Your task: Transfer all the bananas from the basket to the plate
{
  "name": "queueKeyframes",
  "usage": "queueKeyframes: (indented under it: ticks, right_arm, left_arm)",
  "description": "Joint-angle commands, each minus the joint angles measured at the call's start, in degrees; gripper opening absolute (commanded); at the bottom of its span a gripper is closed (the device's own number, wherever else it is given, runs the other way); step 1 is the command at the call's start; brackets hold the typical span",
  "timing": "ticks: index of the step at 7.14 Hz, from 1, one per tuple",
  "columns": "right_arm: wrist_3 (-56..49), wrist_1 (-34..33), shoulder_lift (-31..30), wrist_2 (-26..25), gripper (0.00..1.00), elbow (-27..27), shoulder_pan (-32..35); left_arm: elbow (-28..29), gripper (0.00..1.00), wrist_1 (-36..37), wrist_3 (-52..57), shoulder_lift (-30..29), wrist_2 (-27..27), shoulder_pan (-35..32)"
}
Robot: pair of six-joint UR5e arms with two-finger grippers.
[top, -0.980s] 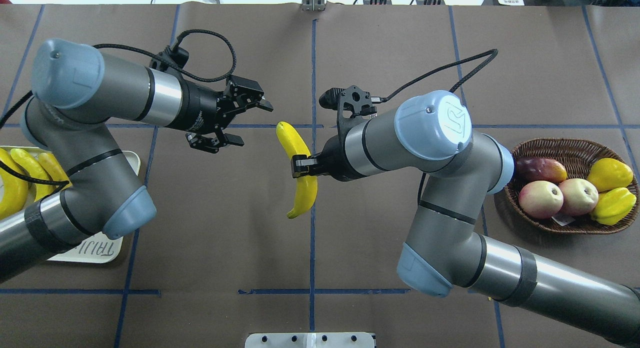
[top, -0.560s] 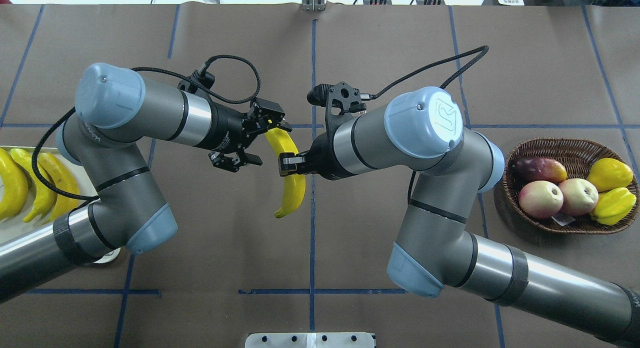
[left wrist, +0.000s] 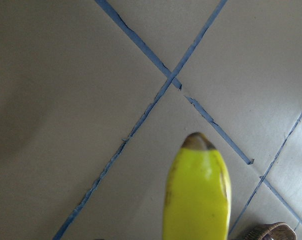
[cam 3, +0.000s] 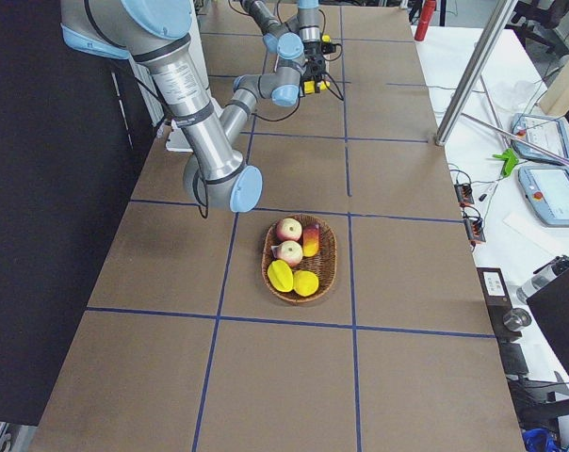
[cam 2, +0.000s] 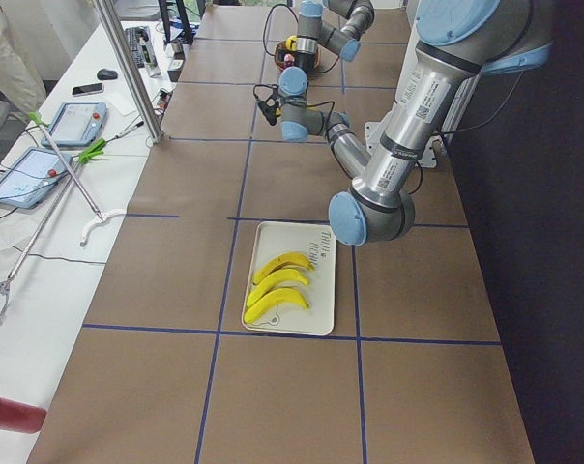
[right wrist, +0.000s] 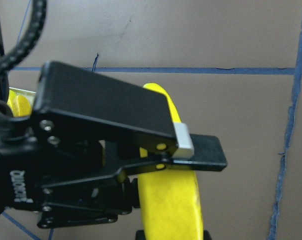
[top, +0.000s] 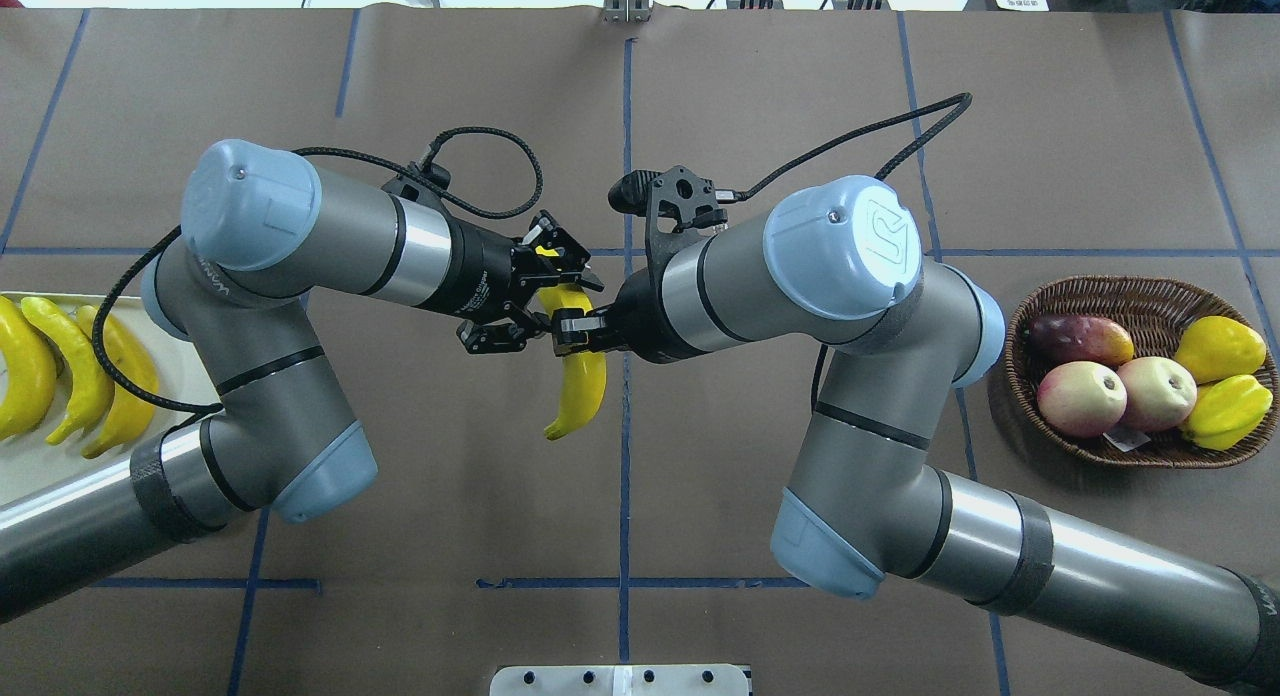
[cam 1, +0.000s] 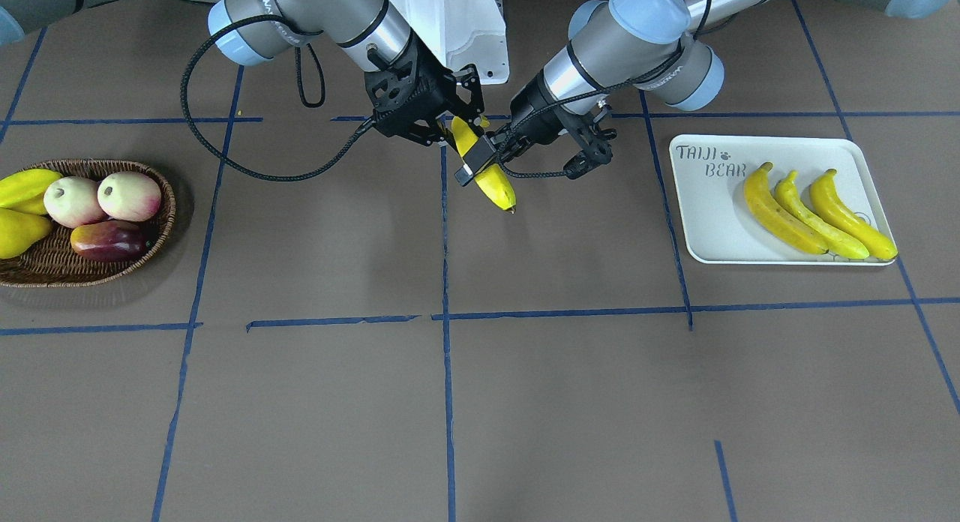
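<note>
The right gripper (top: 572, 333) is clamped hard across the middle of a long, curved, bright yellow banana (top: 580, 391), holding it up above the centre of the table with its free end hanging downward. The left gripper (top: 553, 306) is right there at the fruit's upper end, its black fingers (right wrist: 116, 107) spread wide to either side. One has a grey pad (right wrist: 183, 139) at its tip. Whether a pad is actually touching the skin, can't tell. That skin is smooth and glossy, with a dark brown tip showing in the left wrist view.

At the robot's left end sits a flat white rectangular tray (cam 1: 701, 222) with rounded corners and grey "TAIJI BEAR" lettering. Three more bananas (cam 1: 817, 211) lie on it side by side. Well apart, at the robot's right end, there's a round, shallow basket (top: 1100, 294) of brown woven wicker. It holds two pink-blushed round fruits (top: 1120, 394), a dark red-purple one (top: 1080, 338) and yellow ridged fruits (top: 1222, 381). Underneath it all is a matte brown table cover (top: 400, 536), gridded with blue tape.
</note>
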Motion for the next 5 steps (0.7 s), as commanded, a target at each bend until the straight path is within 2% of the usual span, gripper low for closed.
queueKeyframes:
  ticks: [1,2,3,5]
  right_arm:
    - [0.1,0.1,0.0,0.1,0.12,0.0,-0.5]
    - [0.1,0.0,0.0,0.1,0.40,0.0,-0.5]
    - [0.2,0.1,0.0,0.1,0.98,0.0,-0.5]
    - [0.2,0.1,0.0,0.1,1.00,0.5,0.0]
  left_arm:
    - [0.0,0.05,-0.1,-0.6,0.0,0.0,0.0]
    - [0.0,0.00,0.0,-0.3,0.2,0.0,-0.2]
    - [0.0,0.00,0.1,-0.2,0.2,0.0,-0.5]
    - [0.6,0.00,0.1,-0.2,0.3,0.0,-0.6]
